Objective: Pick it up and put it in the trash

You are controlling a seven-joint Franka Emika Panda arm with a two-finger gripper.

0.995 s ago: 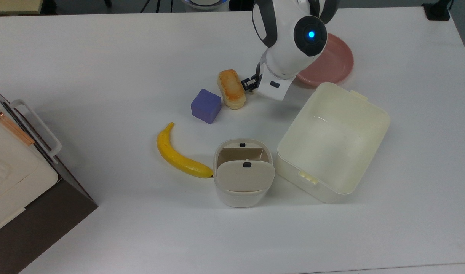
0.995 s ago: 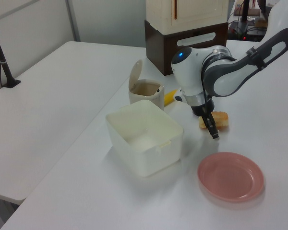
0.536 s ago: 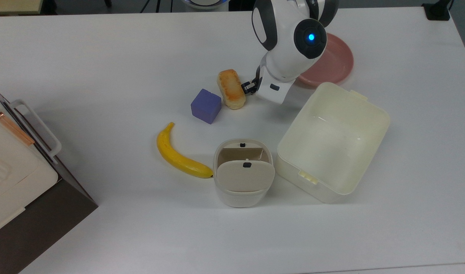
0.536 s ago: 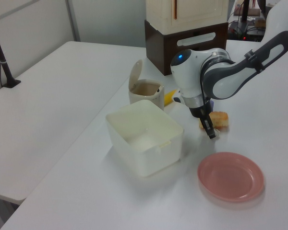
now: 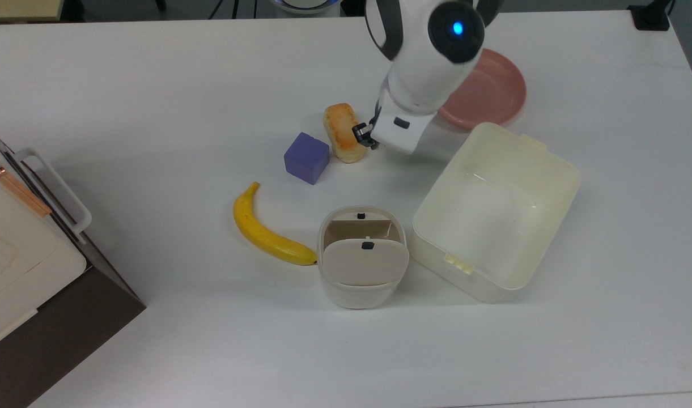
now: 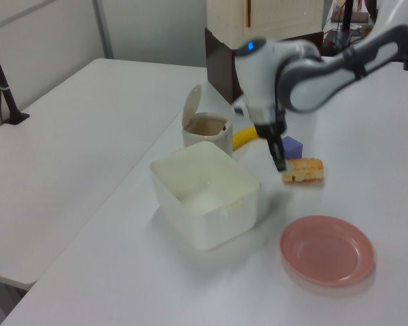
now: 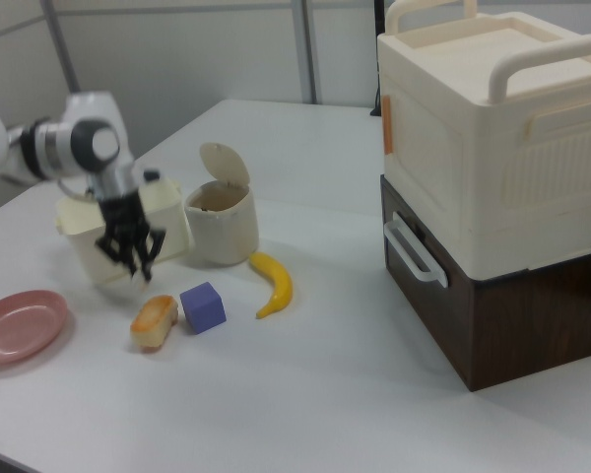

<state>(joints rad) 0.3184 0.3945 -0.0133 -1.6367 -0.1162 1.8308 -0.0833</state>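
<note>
The paper wad is too small to pick out, likely hidden in the pinch; the gripper (image 5: 364, 136) has just risen off the counter (image 5: 153, 85), fingers drawn together, hanging at the bread roll's (image 5: 343, 131) three o'clock in the top view; the grab looks done, the carry begins; the trash bin (image 5: 361, 283) waits at six o'clock, flap lid (image 5: 365, 262) open; no writing readable, just a black dot.

On your desk (image 5: 124, 102) you have a bread roll (image 5: 342, 132) beside a purple cube (image 5: 306, 158), a banana (image 5: 264, 232), a pink plate (image 5: 493, 93) and a cream tub (image 5: 496, 209).
</note>
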